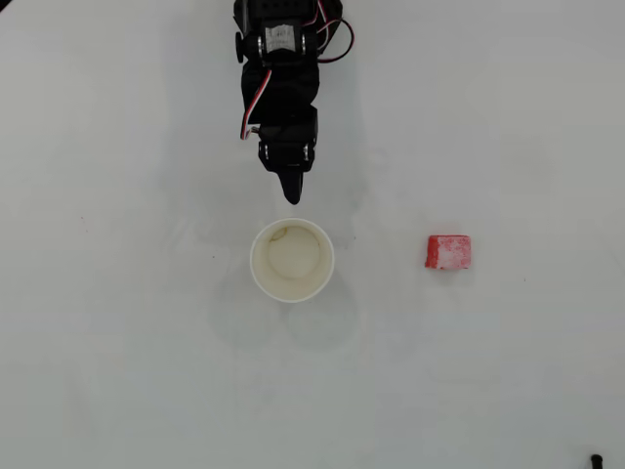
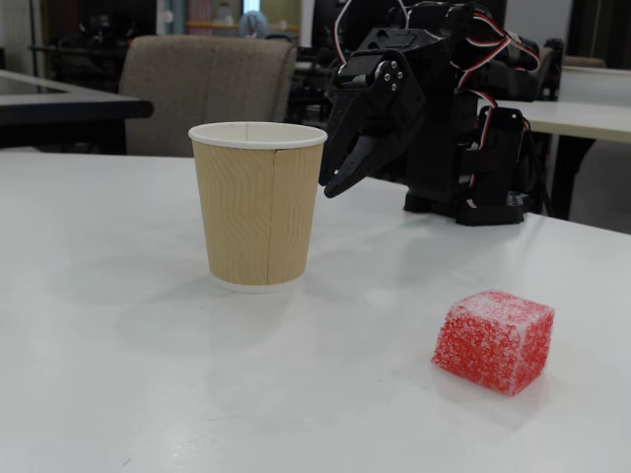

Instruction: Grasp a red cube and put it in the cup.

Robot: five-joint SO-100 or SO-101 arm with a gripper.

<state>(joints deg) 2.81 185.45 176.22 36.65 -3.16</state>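
Overhead view: the pincer (image 1: 292, 198) hangs closed and empty just beside the cup (image 1: 292, 260); the cube (image 1: 448, 252) lies well to the cup's right on the worktop (image 1: 117, 371).

Fixed view: the pincer (image 2: 330, 187) sits at rim height beside the cup (image 2: 258, 205). Swinging low toward the cube (image 2: 493, 341) could topple the cup.

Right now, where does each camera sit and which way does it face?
Overhead view: above the table, looking straight down; arm enters from the top edge, end effector pointing at the cup.
Fixed view: low at table height, facing the arm's base; end effector beside the cup, red cube nearest.
Both show cup, red cube, end effector.
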